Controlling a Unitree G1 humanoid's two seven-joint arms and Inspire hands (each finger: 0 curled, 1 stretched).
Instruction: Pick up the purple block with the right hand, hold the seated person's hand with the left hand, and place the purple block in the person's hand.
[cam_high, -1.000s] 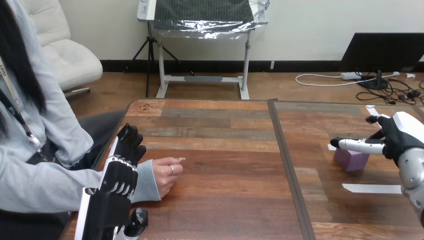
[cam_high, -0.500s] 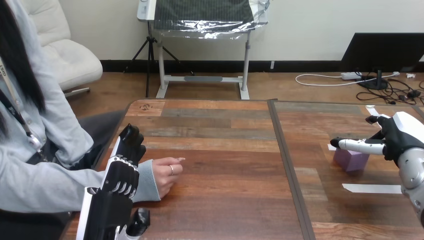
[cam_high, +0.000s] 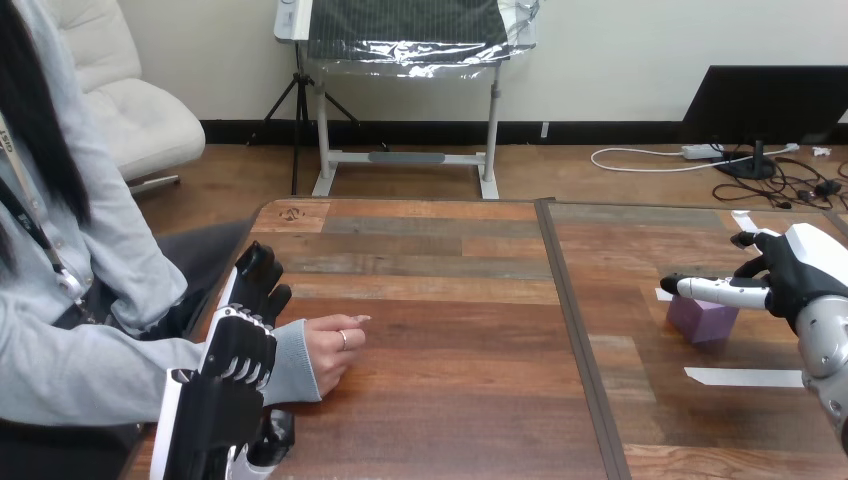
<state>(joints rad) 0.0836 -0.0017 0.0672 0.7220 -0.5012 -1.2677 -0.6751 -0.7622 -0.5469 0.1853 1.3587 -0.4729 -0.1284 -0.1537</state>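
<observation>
Barely shifted, left hand seems open over person's wrist; right hand spread above purple block.

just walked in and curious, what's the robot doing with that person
The robot's left hand lies over the seated person's sleeved wrist; a grip cannot be confirmed. The person's hand rests on the table. The right hand reaches open over the purple block, which sits on the table, not yet picked up.

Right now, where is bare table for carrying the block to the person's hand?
Free: the table between the person's hand and the centre seam, and from that seam to the purple block. Crowded: the block, by the right hand and white tape; the person's sleeve, by the left hand.
</observation>
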